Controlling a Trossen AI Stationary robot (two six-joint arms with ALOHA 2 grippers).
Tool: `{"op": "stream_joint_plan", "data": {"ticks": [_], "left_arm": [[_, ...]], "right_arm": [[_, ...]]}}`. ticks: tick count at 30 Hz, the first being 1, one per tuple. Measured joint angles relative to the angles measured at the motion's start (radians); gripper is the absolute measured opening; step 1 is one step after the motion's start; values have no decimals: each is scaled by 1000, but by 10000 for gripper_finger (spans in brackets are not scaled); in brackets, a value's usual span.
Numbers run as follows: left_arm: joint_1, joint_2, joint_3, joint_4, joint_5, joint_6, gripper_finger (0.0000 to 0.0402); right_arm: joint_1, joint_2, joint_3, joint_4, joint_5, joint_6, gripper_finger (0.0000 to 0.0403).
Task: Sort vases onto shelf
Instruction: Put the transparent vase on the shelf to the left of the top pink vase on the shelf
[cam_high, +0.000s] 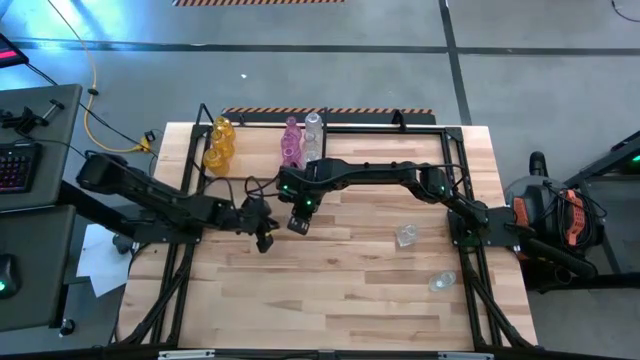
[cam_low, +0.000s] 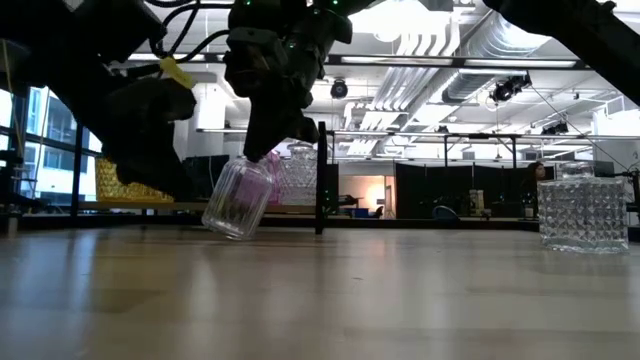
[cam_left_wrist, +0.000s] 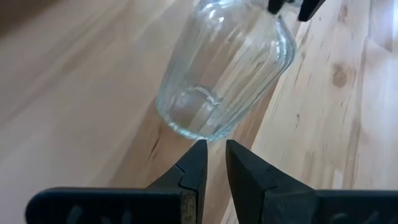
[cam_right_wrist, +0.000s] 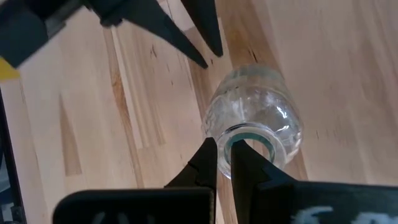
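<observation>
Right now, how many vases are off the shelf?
3, all clear: tilted vase pinched at its rim by the right gripper mid-table; cut-glass vase right of it; third vase near the table's right edge.

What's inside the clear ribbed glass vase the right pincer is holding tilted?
Clear ribbed glass vase looks empty; wood tabletop shows through it. The right pincer covers part of its mouth.

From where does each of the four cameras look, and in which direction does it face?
High view: above the wooden table, facing straight down; both dark arms show.
Low view: at tabletop height, facing level across the table; the arms enter from above.
Left wrist view: on the left arm, looking past the left gripper at the clear ribbed glass vase.
Right wrist view: on the right arm, looking past the right gripper, which pinches that vase's rim.
Shared: the low view and both wrist views show this tilted vase.
</observation>
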Motion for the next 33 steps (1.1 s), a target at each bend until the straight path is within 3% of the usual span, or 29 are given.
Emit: {"op": "stream_joint_plan", "data": {"ticks": [12,23,33], "left_arm": [[59,125,0,126,67,23,48],[87,126,0,145,88,49,48],[87,126,0,147,128,42,48]], "right_arm": [[-1,0,0,2,-14,0,0],[-1,0,-2,21,-63,-19,3],[-2,0,-2,31,-76,-20,83]]}}
